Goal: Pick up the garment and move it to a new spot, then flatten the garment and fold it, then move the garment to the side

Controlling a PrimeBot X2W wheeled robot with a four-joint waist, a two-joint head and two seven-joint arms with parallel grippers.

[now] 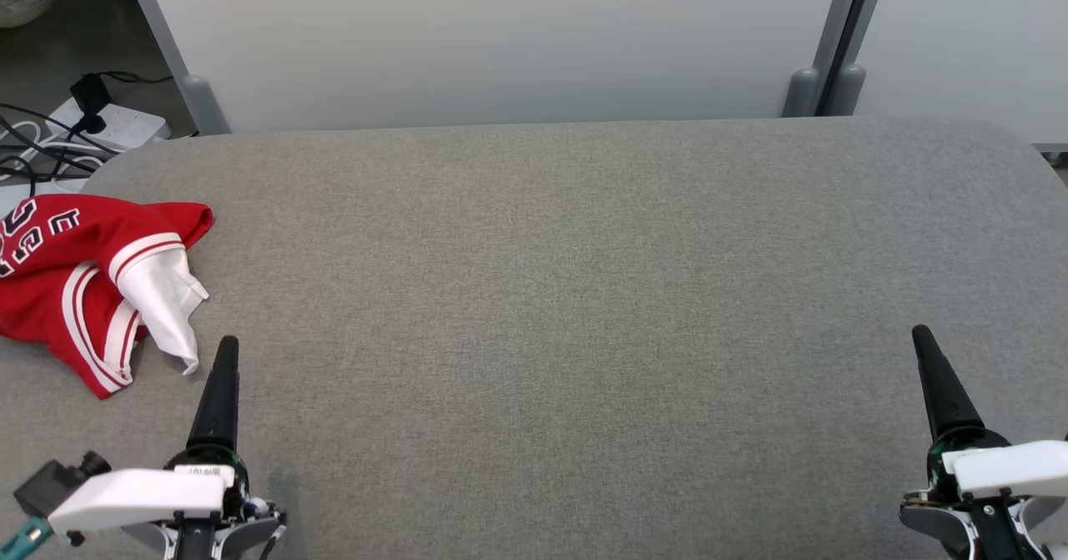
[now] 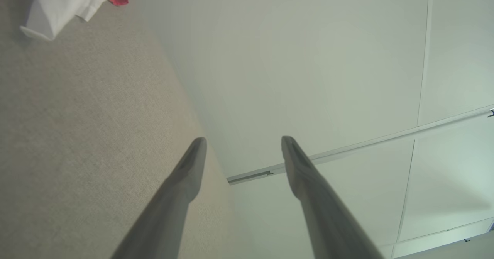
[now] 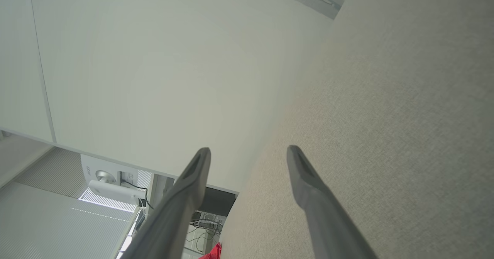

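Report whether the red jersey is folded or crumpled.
Crumpled, not folded. The red jersey lies bunched in an uneven heap at the left end of the table, with a white flap twisted out of it.

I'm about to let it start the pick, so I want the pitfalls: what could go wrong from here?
1. The garment lies crumpled at the left edge of the table; a clumsy nudge could push it off, towards the cables on the floor.
2. The open left gripper is nearest the white flap; pinching only that may lift a tangled bundle.
3. The right gripper sits far across the table, so it probably cannot help early.
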